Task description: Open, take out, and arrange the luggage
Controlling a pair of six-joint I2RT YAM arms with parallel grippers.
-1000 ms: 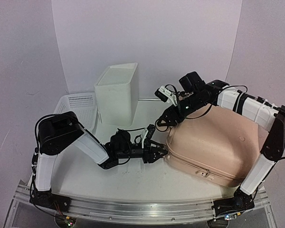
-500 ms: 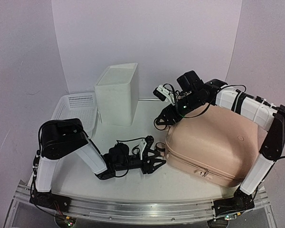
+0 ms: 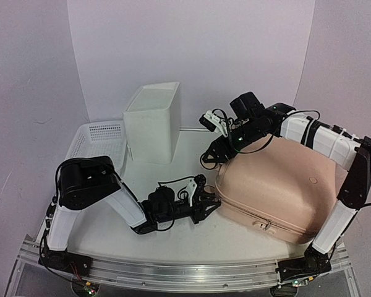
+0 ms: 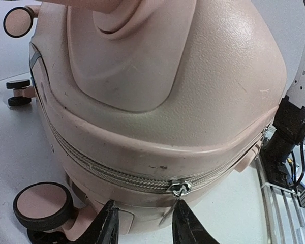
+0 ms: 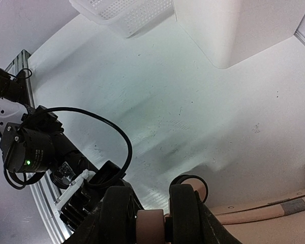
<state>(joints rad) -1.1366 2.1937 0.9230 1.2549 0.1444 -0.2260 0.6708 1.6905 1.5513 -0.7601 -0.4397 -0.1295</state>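
Note:
The peach-pink luggage (image 3: 278, 192) lies flat at the right of the table, zipped shut. In the left wrist view its shell (image 4: 193, 91) fills the frame, and the zipper slider (image 4: 179, 188) sits on the seam at the near corner. The slider's pull tab (image 4: 170, 208) hangs just inside the right finger (image 4: 189, 227). My left gripper (image 3: 205, 202) (image 4: 145, 224) is low at that corner, jaws apart, nothing pinched. My right gripper (image 3: 211, 154) (image 5: 151, 221) is shut on a pink caster wheel (image 5: 152, 226) at the luggage's far left corner.
A white drawer box (image 3: 153, 120) stands at the back centre, with a white mesh basket (image 3: 99, 139) to its left. Other caster wheels (image 4: 43, 206) stick out beside my left fingers. The left arm's cabled wrist (image 5: 35, 147) lies below the right gripper.
My left gripper has slid towards the table's near side along the luggage's corner, and its jaws have narrowed. The right arm holds still on the wheel.

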